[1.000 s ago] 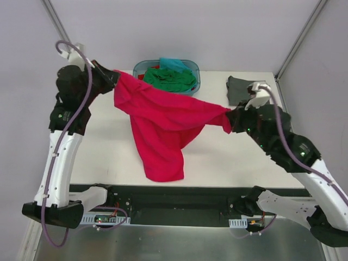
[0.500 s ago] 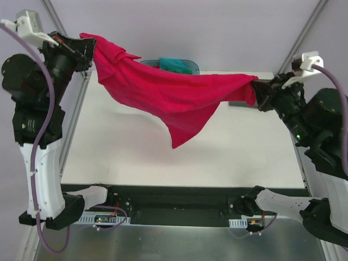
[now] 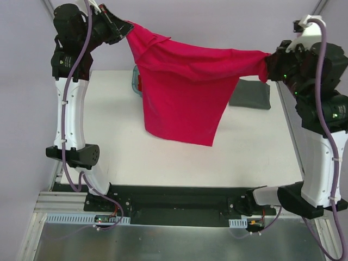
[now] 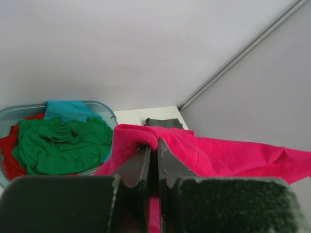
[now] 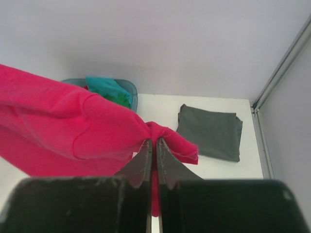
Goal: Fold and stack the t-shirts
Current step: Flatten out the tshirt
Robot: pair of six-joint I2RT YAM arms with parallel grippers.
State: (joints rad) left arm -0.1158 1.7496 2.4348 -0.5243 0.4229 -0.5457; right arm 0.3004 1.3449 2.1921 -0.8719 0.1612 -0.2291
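Observation:
The large crimson-pink t-shirt (image 3: 185, 92) hangs stretched in the air between both arms, high above the table. My left gripper (image 3: 124, 27) is shut on its left edge, seen pinched in the left wrist view (image 4: 154, 143). My right gripper (image 3: 267, 64) is shut on its right edge, seen pinched in the right wrist view (image 5: 154, 141). The shirt's lower part droops toward the table middle. A folded dark grey t-shirt (image 3: 251, 95) lies at the back right of the table (image 3: 255, 147); it also shows in the right wrist view (image 5: 210, 131). Green (image 4: 58, 143), red (image 4: 9, 155) and teal (image 4: 68, 109) shirts lie in the basket.
The blue-green plastic basket (image 4: 109, 116) stands at the back centre of the table, mostly hidden behind the hanging shirt in the top view. Frame posts rise at the back corners (image 3: 315, 11).
Both arms have risen higher and the shirt has spread out. It now hangs as a wide sheet instead of a twisted strip. Earlier it hung lower.

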